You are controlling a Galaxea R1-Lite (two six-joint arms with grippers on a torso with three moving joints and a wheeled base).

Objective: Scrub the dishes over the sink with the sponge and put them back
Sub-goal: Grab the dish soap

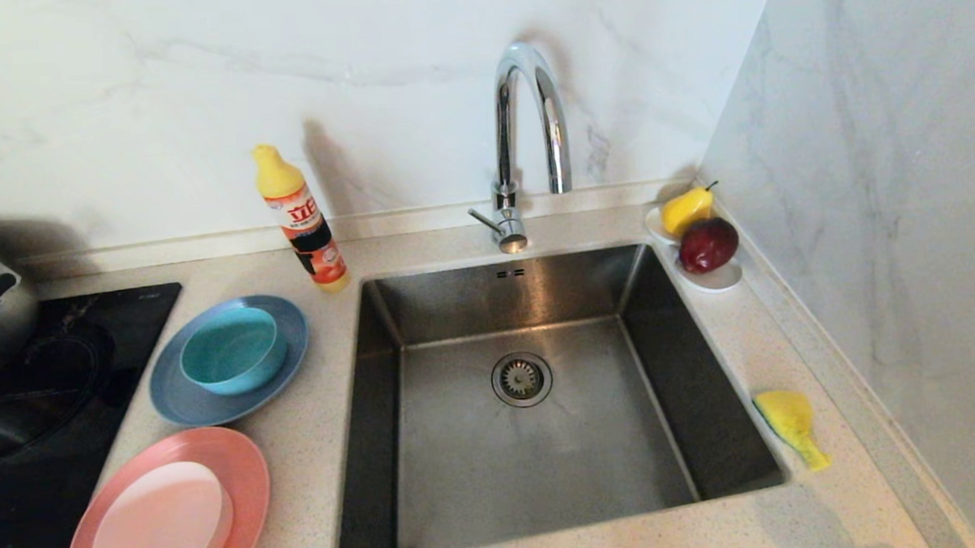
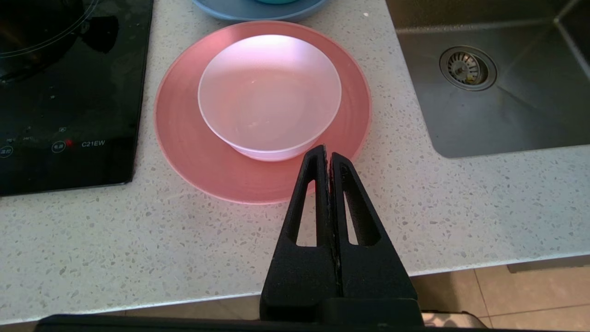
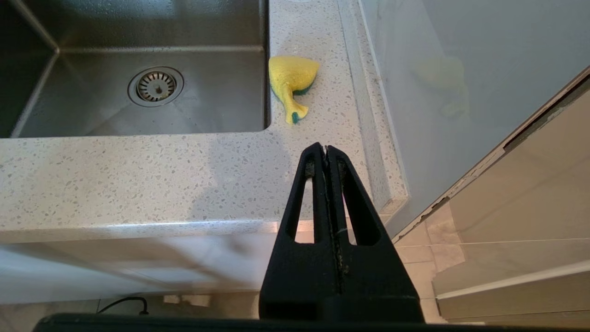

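Yellow sponge (image 1: 791,426) lies right of the sink (image 1: 542,434), stacked dishes (image 1: 215,373) left, handy to each arm, while left gripper (image 2: 328,156) and right gripper (image 3: 322,150) hang back, closed and empty.

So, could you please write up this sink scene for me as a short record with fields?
sink: steel basin, nothing in it, strainer drain in the middle
sponge: yellow sponge on the counter right of the sink
teal bowl: teal bowl sits on the grey-blue plate, left of the sink
pink-white bowl: pink-white bowl sits on the salmon plate
left claw: left claw shut, holding nothing, near the salmon plate's edge
right claw: right claw shut, holding nothing, short of the sponge
also there: soap bottle, tap
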